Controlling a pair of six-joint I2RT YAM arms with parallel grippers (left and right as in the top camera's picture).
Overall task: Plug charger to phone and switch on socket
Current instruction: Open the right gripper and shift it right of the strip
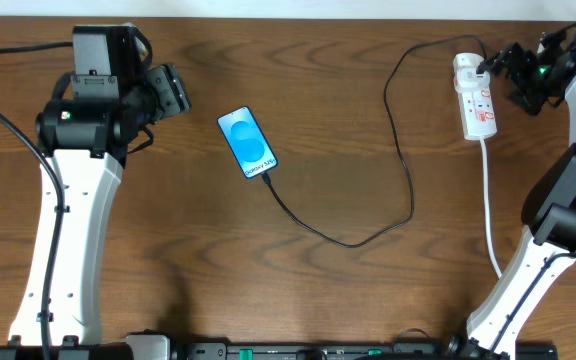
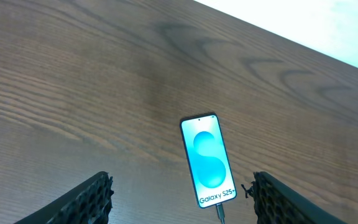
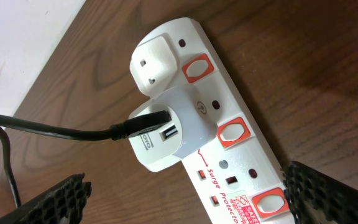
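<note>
The phone (image 1: 247,143) lies on the table with its blue-cyan screen up; it also shows in the left wrist view (image 2: 207,160). The black charger cable (image 1: 404,160) is plugged into the phone's lower end and runs right to the socket (image 1: 476,97). In the right wrist view the cable's plug (image 3: 135,129) sits in a white adapter (image 3: 178,129) on the socket (image 3: 241,168), beside red switches (image 3: 233,132). My left gripper (image 2: 182,205) is open and empty to the left of the phone. My right gripper (image 3: 185,199) is open, just right of the socket.
The socket's white cord (image 1: 490,215) runs toward the table's front at the right. A second white adapter (image 3: 154,60) sits at the socket's far end. The table's back edge and a white wall lie just behind the socket.
</note>
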